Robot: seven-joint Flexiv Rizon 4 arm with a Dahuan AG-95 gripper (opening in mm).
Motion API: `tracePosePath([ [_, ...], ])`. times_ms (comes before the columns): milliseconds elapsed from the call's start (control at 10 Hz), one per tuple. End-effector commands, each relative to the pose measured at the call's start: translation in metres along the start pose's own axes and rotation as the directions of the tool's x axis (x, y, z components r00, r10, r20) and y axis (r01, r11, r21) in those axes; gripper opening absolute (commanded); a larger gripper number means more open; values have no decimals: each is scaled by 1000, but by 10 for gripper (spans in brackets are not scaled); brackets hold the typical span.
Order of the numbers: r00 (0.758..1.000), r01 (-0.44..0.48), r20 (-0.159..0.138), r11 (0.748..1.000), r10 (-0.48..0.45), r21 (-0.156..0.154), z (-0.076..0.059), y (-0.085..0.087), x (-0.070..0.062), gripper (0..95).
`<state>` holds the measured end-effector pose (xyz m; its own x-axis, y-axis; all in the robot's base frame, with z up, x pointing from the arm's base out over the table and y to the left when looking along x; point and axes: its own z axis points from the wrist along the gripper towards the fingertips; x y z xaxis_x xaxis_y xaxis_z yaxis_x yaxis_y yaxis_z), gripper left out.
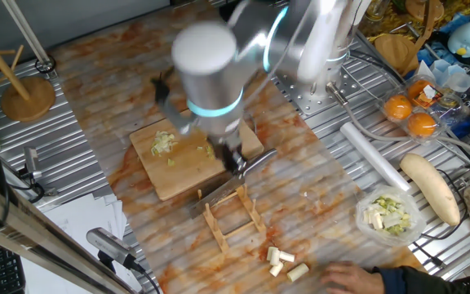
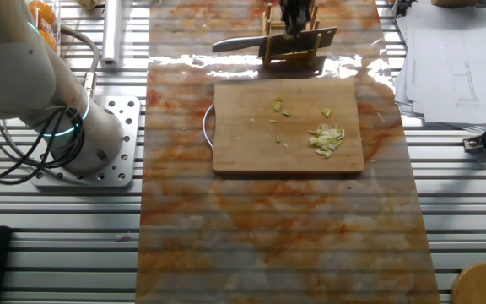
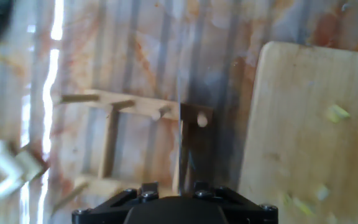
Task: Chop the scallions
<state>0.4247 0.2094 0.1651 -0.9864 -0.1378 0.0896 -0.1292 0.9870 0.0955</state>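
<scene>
From my remote seat, the hand (image 2: 297, 19) was parked over the wooden rack (image 1: 233, 214) just past the far edge of the cutting board (image 2: 243, 150), clamped on the blade of the knife (image 2: 274, 42) near the handle, with the blade lying flat and sideways right above the rack. The hand view was blurry, but I could see the rack's pegs straight below the fingers and the board off to one side. The chopped scallions (image 2: 326, 139) sat on the board as a small pale green heap near one end, with a few loose slivers (image 2: 278, 105) scattered closer to the middle. A handful of uncut stubs (image 1: 285, 264) lay on the counter (image 2: 268, 236) beyond the rack, and somebody's hand was resting near them. A clear tub (image 1: 390, 216) with more cut pieces sat beside a long pale root (image 1: 431, 186) off to the side.
</scene>
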Motion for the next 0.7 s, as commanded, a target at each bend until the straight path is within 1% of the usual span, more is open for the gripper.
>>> tracePosePath([
  [100, 1000, -8, -20, 1000, 8, -1, -55, -27, 67, 0],
  [200, 1000, 0, -18, 1000, 0, 1, -59, -35, 83, 0],
  [300, 1000, 10, -18, 1000, -10, 3, -62, -39, 95, 0],
  [400, 1000, 12, -22, 1000, -12, 16, -60, -43, 104, 0],
  [700, 1000, 8, -21, 1000, -8, 12, -54, -44, 114, 0],
])
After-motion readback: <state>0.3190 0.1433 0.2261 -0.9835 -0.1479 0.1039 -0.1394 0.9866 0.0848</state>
